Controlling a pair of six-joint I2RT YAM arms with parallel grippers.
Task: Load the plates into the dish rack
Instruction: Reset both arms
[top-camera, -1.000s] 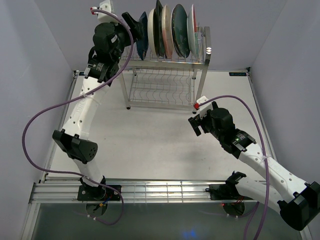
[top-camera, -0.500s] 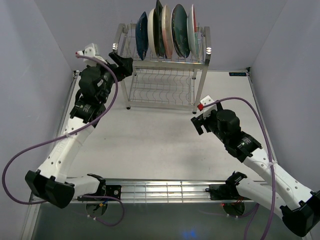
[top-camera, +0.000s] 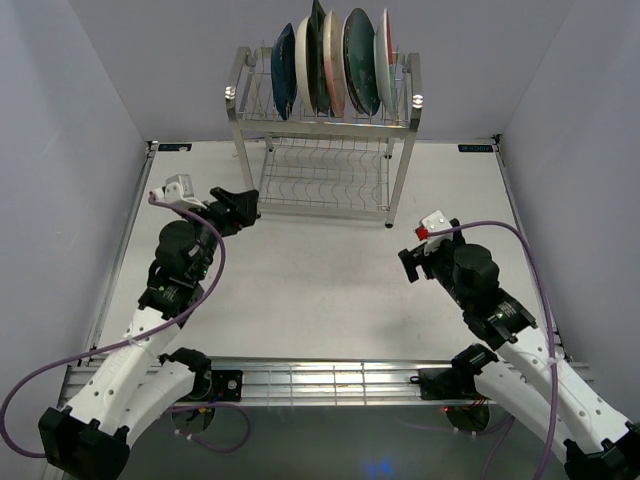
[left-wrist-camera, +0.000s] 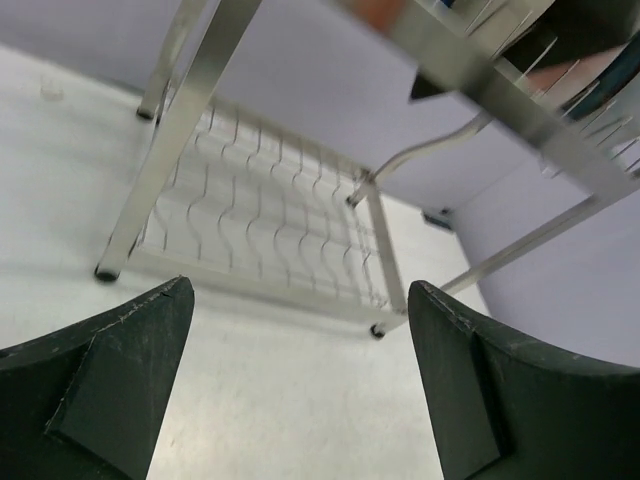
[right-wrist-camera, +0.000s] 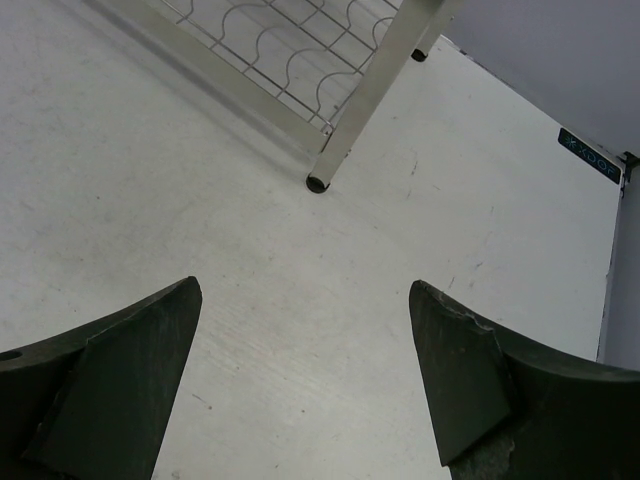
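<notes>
Plates (top-camera: 360, 60) stand in dish rack (top-camera: 320, 122), beyond left end effector (top-camera: 243, 205).

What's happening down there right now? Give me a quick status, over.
Left gripper open, empty. Right gripper open, empty. Plates upright in top tier of dish rack; lower tier bare. No obstruction seen.

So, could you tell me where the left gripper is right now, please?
In the top view the left gripper hangs open over the left side of the table, just in front of the dish rack's left front leg.
</notes>
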